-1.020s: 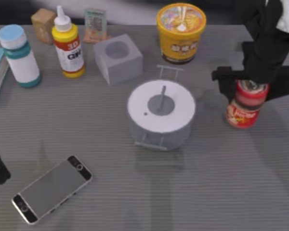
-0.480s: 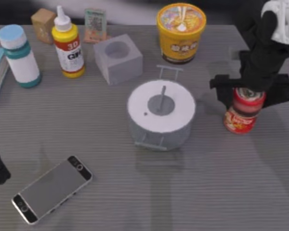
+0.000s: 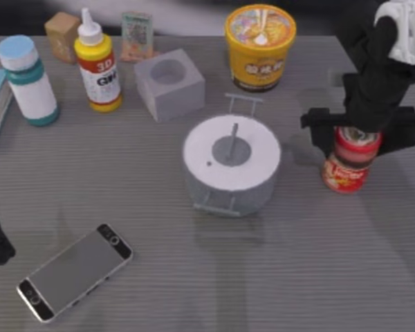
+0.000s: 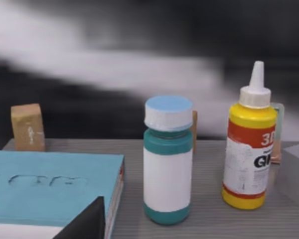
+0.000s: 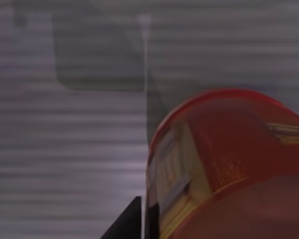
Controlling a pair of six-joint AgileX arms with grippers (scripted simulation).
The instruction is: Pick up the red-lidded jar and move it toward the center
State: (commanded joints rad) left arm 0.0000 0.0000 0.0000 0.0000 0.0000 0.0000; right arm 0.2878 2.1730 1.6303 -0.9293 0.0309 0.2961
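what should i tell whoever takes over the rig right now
Right gripper: over the red-lidded jar at the top view's right side, closed around its lid.
Left gripper: parked at the left edge, only a dark part of the arm in view.
Jar sits right of the white round device, below the yellow noodle cup.
Done: jar grasped.
Left: lift it clear, carry it toward the table centre, set it down without hitting the device.

The yellow bottle (image 4: 249, 144) with the white nozzle carries "3D" on its orange band and large black letters beginning "G" below. Print on the noodle cup (image 3: 260, 47) and the red-lidded jar (image 3: 348, 160) cannot be read.
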